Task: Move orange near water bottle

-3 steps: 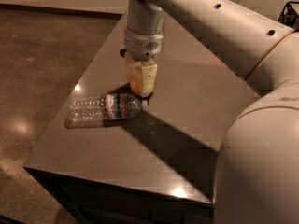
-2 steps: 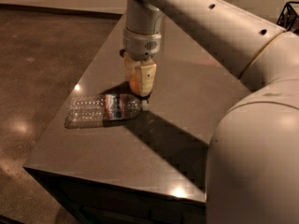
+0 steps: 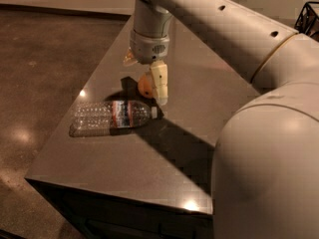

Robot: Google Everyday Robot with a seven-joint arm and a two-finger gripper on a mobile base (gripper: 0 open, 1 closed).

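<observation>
Near the upper middle of the frame, the gripper (image 3: 156, 85) hangs straight down from the grey wrist of the arm (image 3: 224, 24), which sweeps in from the right edge. It sits low over the tabletop (image 3: 99, 158), and its cream-coloured lower part reaches almost to the surface. The orange (image 3: 144, 86) shows just left of that cream part, touching it or very nearly so, and partly hidden behind it. The gripper is open and has released the orange. The fruit rests on the tabletop.

Below and to the left of the orange, the water bottle (image 3: 112, 114) lies on its side on the tabletop. Its white cap (image 3: 154, 112) points right, toward the middle of the frame, and ends just under the gripper. The red-and-blue label band wraps the bottle's middle, and the clear ribbed base points toward the tabletop's left edge. The orange is near the cap end of the bottle, with a narrow strip of shadow between the two.

A dark shadow runs from the gripper diagonally down to the lower right across the tabletop. The robot's pale rounded body (image 3: 269, 168) fills the lower right corner. Brown polished floor (image 3: 45, 59) with spots of reflected light lies at the left.
</observation>
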